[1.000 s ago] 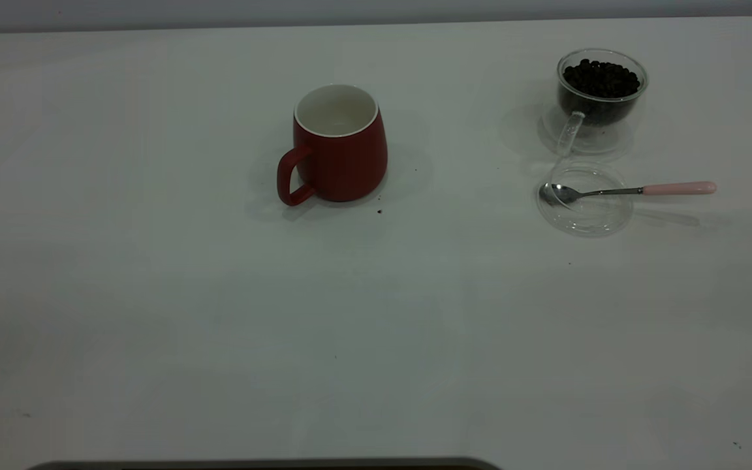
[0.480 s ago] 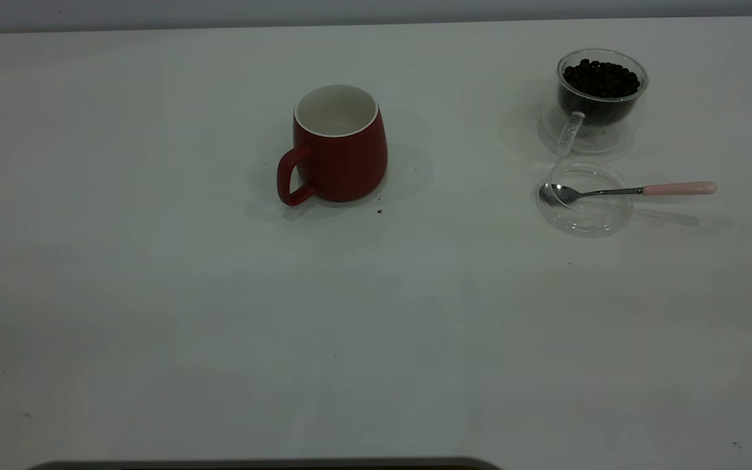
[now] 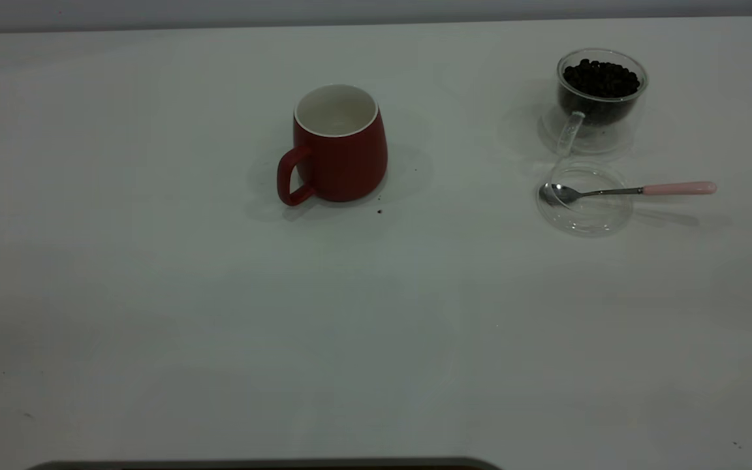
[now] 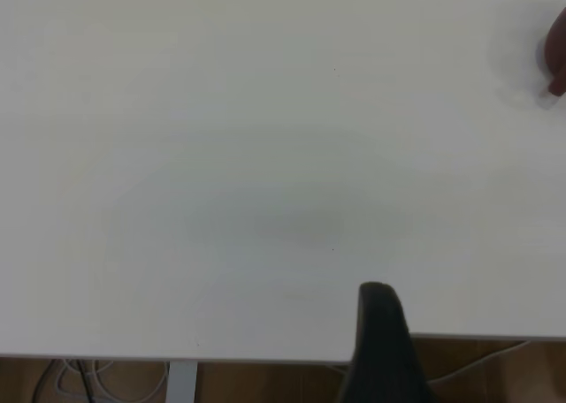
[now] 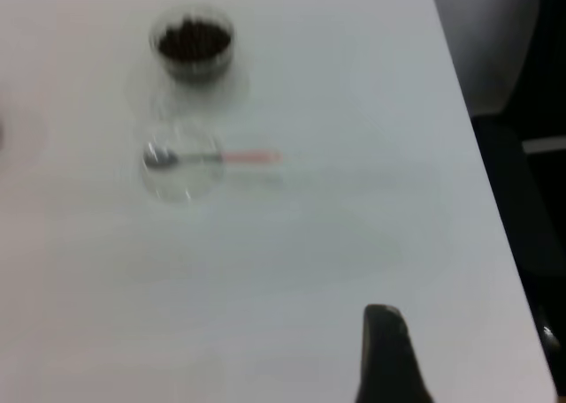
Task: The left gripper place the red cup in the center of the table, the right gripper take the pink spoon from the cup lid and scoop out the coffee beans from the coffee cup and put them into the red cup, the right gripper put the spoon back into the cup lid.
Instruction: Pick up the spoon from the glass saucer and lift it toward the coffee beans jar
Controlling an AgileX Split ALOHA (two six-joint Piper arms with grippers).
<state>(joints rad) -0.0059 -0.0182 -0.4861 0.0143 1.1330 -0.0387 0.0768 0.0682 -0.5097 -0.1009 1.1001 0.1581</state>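
Nothing on the table (image 3: 154, 294) has shifted since a second ago, everything's sitting exactly where it was. The red cup (image 3: 339, 147) is standing upright a bit behind the middle of the table, handle pointing toward my left side, and I'm not seeing any beans inside it, just the white interior. Over on my right side the glass coffee cup (image 3: 600, 91) is looking full of coffee beans (image 3: 600, 78), and just in front of it the clear cup lid (image 3: 585, 199) is lying flat with the pink spoon (image 3: 630, 190) resting across it, bowl in the lid and pink handle sticking out past the rim. So I'm guessing either the cup-placing step is done and the scooping hasn't started, or the spoon is already back, hard to say, though the empty-looking cup suggests the scooping is still ahead of me. My left claw (image 4: 382, 345) is hanging back near the table edge, well away from the cup, and my right claw (image 5: 387, 354) is hovering well short of the spoon. Only one dark finger of each is showing, so I can't tell if either is apart or together.
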